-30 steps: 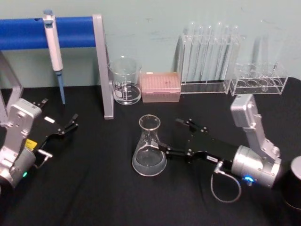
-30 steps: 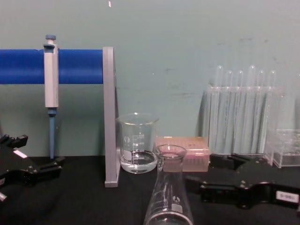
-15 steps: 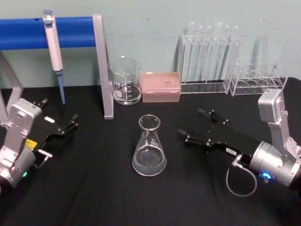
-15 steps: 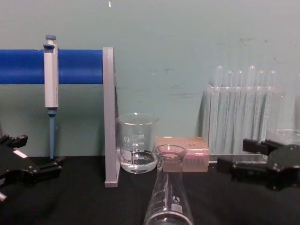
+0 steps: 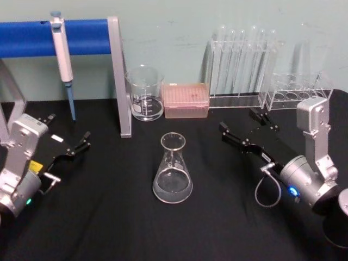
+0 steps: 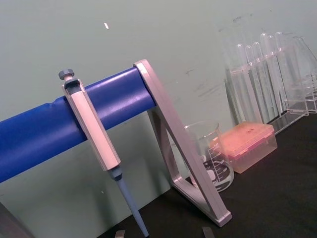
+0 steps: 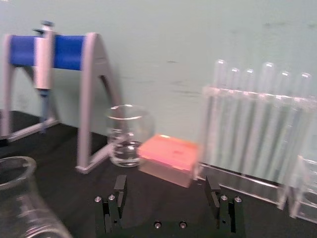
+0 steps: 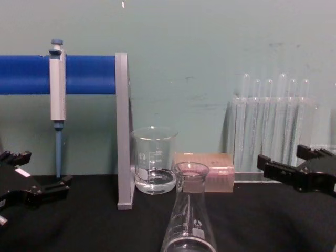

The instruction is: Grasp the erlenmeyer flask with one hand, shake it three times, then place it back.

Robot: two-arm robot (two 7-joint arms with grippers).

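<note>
I am looking at the erlenmeyer flask (image 5: 173,169) standing upright on the black table (image 5: 109,217), near the middle, free of both grippers. My right gripper (image 5: 246,129) is sitting well off to the flask's right with its long black jaws spread apart and nothing between them, tips pointing toward the back of the table, near the clear test tube rack (image 5: 242,70). From the right wrist camera I am seeing those two fingers (image 7: 120,191) wide apart, with the glass beaker (image 7: 129,135) and the pink tip box (image 7: 168,158) beyond them and the flask's rim at the corner. From the chest camera the flask (image 8: 189,210) is rising in front of the beaker (image 8: 154,160), and the right gripper (image 8: 291,169) is coming in from the right edge. My left gripper (image 5: 68,138) is resting at the left side of the table, jaws apart and empty, near the blue pipette stand (image 5: 65,38) holding a pipette (image 5: 62,60).
</note>
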